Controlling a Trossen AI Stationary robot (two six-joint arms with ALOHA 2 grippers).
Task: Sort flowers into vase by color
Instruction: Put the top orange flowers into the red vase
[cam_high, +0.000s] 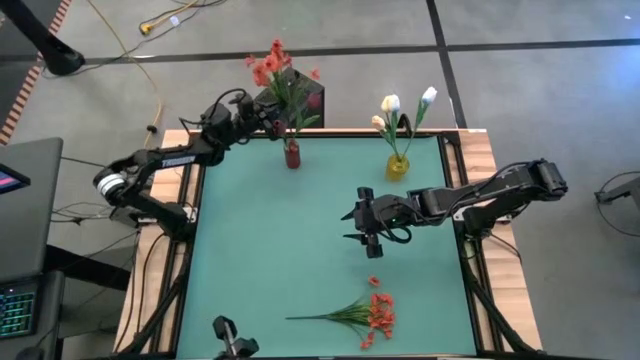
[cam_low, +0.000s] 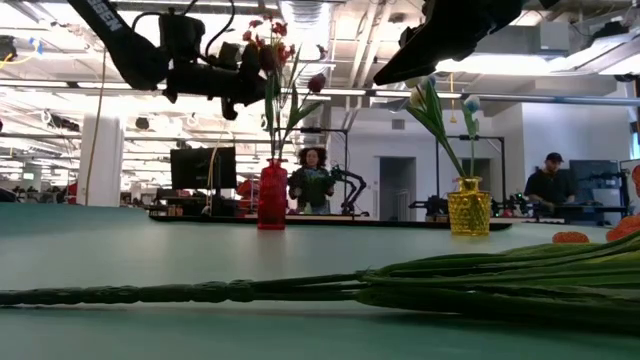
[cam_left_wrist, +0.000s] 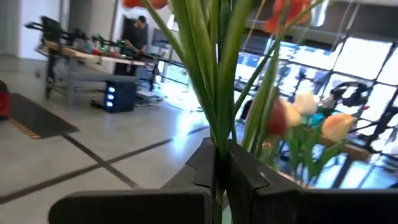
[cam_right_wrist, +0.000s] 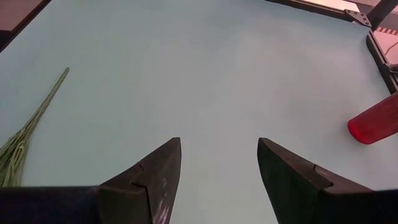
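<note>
Our left tool (cam_left_wrist: 217, 171) is clamped on the green stems of a red flower bunch (cam_high: 278, 75) standing upright in the red vase (cam_high: 292, 155) below it. Our right tool (cam_high: 362, 228) hangs apart, holding nothing. Beyond it, toward the tabletop's (cam_high: 260, 250) front edge, one red bunch (cam_high: 365, 312) lies flat, stems pointing left: still unsorted, we judge. White flowers (cam_high: 400, 110) fill the yellow vase (cam_high: 398, 166).

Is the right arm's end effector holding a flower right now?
No, the right end effector is open and empty above the bare green table.
</note>
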